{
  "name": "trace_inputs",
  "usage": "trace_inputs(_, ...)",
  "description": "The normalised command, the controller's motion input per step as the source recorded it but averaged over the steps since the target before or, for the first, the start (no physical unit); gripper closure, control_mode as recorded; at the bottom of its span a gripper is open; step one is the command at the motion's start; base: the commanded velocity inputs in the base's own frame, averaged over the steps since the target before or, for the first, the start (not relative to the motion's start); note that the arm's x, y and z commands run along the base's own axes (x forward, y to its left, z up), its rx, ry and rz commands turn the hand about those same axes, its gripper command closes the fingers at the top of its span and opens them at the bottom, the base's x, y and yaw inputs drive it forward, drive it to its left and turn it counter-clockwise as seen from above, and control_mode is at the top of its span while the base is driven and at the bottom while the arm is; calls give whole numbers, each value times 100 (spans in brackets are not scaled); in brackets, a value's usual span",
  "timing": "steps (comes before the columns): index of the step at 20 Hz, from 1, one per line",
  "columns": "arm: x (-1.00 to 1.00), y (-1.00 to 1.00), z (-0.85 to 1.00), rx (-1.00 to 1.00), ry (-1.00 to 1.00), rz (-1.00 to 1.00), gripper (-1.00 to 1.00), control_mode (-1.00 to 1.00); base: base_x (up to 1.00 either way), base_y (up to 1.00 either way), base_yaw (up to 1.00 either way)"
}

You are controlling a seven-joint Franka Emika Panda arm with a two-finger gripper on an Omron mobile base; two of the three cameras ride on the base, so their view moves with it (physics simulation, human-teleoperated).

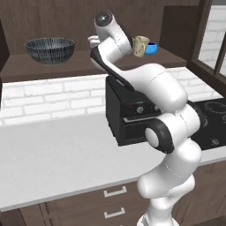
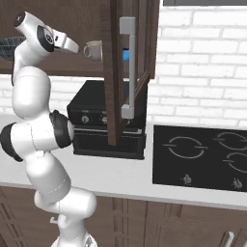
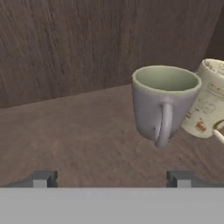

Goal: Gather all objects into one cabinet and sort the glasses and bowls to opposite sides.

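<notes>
grey cup (image 3: 164,103) upright, touching tilted beige cup (image 3: 209,101).

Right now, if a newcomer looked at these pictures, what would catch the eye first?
Probably the white arm reaching up to the cabinet shelf, its open end effector just short of a grey mug. A beige mug leans tilted against the grey one, and a small blue bowl sits beyond them. At the shelf's left end stands a large dark patterned bowl.
</notes>
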Motion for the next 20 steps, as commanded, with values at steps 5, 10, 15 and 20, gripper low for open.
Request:
trace_inputs(5, -24, 69, 0, 0, 3, 10, -100, -100, 0, 0, 0)
trace_inputs(10, -14, 63, 3, 3, 7, 28, -100, -100, 0, 0, 0)
trace_inputs(15, -26, 53, 4, 4, 5, 36, -100, -100, 0, 0, 0)
trace_inputs(20, -18, 60, 0, 3, 0, 35, -100, -100, 0, 0, 0)
